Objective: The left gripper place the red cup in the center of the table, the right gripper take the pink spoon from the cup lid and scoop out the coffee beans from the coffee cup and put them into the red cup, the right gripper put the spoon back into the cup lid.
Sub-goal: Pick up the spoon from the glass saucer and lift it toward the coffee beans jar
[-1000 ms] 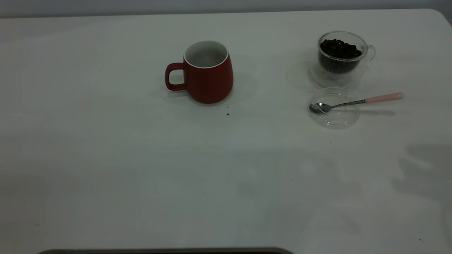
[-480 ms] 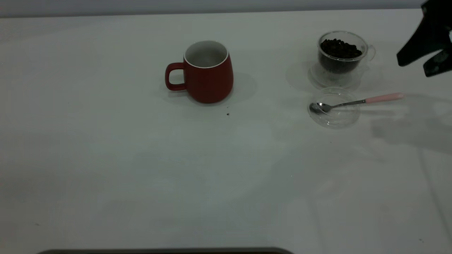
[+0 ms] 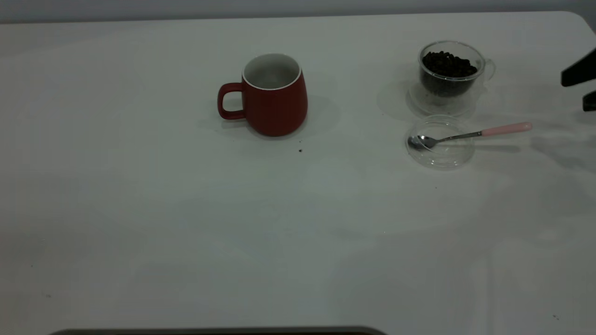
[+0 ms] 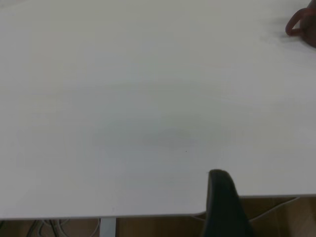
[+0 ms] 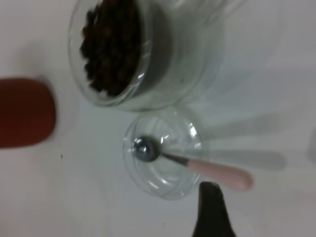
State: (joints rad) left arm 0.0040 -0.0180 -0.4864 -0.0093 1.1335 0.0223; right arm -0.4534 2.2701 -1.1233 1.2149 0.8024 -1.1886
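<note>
Right gripper (image 3: 581,84): fingers apart, empty, at table (image 3: 139,209) edge | pink spoon (image 3: 465,135): bowl in cup lid (image 3: 440,148), handle overhanging; light, stiff, slippery; probably best gripped at the handle | left gripper (image 4: 224,207): parked, fingers apart.

A large plain white tabletop with rounded corners (image 3: 298,232) is seen filling nearly the whole exterior view. A few tiny dark specks are noted on its surface. Soft, diffuse shadows are cast across its right side. A narrow band of plain grey wall (image 3: 279,8) is visible beyond its far edge. A dark strip is seen along the bottom edge of the same view. In the left wrist view, brown flooring (image 4: 158,227) and a pale upright support (image 4: 107,227) are visible below the table edge.
</note>
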